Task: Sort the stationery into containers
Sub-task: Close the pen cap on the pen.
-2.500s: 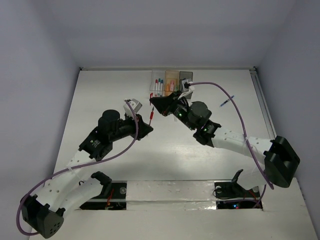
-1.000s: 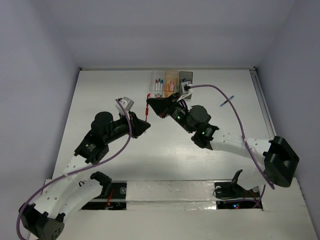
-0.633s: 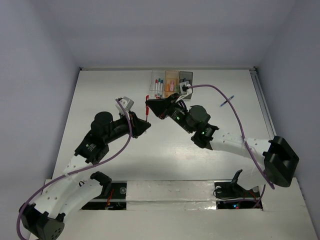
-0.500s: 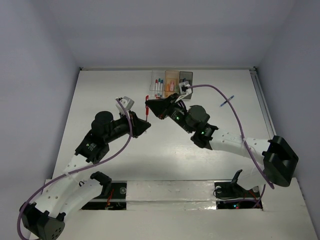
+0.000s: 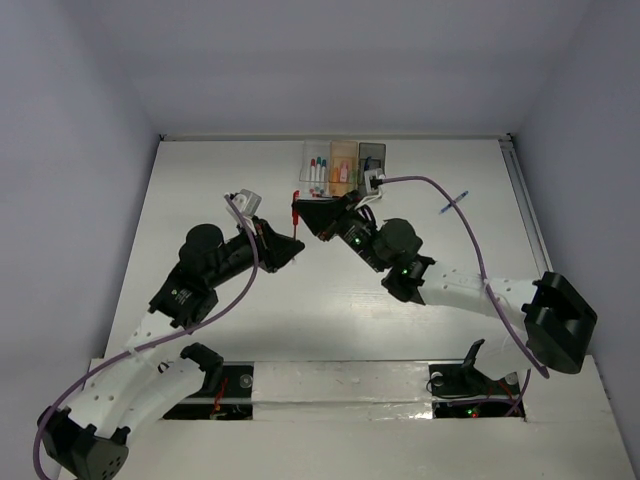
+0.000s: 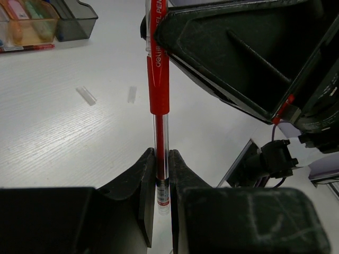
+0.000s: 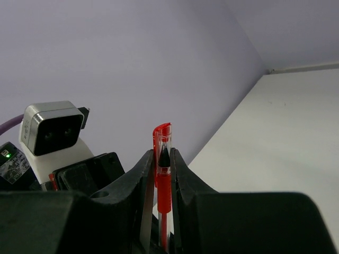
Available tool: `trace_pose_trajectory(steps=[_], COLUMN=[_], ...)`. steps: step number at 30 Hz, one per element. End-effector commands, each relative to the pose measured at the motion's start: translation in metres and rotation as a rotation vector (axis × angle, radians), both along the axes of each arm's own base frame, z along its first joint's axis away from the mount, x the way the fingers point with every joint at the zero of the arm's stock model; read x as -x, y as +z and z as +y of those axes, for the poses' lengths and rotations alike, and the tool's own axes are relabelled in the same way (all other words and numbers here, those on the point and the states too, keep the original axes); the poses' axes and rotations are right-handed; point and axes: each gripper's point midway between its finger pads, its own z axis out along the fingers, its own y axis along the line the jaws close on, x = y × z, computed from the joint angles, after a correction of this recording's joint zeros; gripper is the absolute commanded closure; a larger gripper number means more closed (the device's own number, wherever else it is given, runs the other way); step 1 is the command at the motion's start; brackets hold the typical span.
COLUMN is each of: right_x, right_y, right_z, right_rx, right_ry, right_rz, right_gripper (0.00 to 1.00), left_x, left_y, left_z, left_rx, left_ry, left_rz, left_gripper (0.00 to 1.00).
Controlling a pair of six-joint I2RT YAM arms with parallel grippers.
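White table (image 5: 220,170) filling the enclosure floor, pale lavender back wall (image 5: 330,60) rising behind it, left wall (image 5: 60,150) and right wall (image 5: 590,120) closing in both sides, even diffuse light casting soft grey shadows on the tabletop

red pen (image 5: 296,216) has shifted slightly left and a little farther from the arm bases than 2.5 s back. left gripper (image 5: 296,240) has moved a little farther from the bases with it, its wrist camera (image 5: 245,200) and forearm swinging left. right gripper (image 5: 303,210) has followed the pen left, the round joint behind it has slid slightly toward the near edge, and the purple cable (image 5: 470,235) now starts its arc lower
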Motion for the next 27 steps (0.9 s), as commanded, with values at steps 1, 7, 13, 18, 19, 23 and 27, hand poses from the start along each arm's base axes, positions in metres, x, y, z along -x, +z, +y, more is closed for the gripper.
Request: trace_pose_trajectory(steps=[1,7,13,18,19,23,27], right_x=[0.015,0.024,0.044,0.068,0.069,0.087,0.098], right_y=[-0.014,-0.036,-0.069,-0.098,-0.103,-0.123,-0.136], right_z=[0.002,0.005,0.006,0.010,0.009,0.012,0.018], right_rx=[0.021,0.067,0.124,0.153,0.153,0.158,0.162], right_ry=[0.030,0.067,0.117,0.171,0.170,0.212,0.235], right_rz=[0.015,0.044,0.099,0.158,0.171,0.218,0.249], right_gripper=[1.00,1.00,1.00,1.00,1.00,1.00,1.00], left_x=[-0.008,-0.015,-0.018,-0.023,-0.024,-0.029,-0.032], left_y=[0.076,0.089,0.118,0.139,0.141,0.157,0.165], left_z=[0.002,-0.003,-0.001,0.000,0.000,-0.004,-0.012], left_rx=[0.207,0.227,0.204,0.197,0.197,0.229,0.266], left_ry=[0.048,0.045,0.053,0.071,0.075,0.071,0.042], left_rz=[-0.189,-0.203,-0.267,-0.298,-0.303,-0.319,-0.313], left_gripper=[1.00,1.00,1.00,1.00,1.00,1.00,1.00])
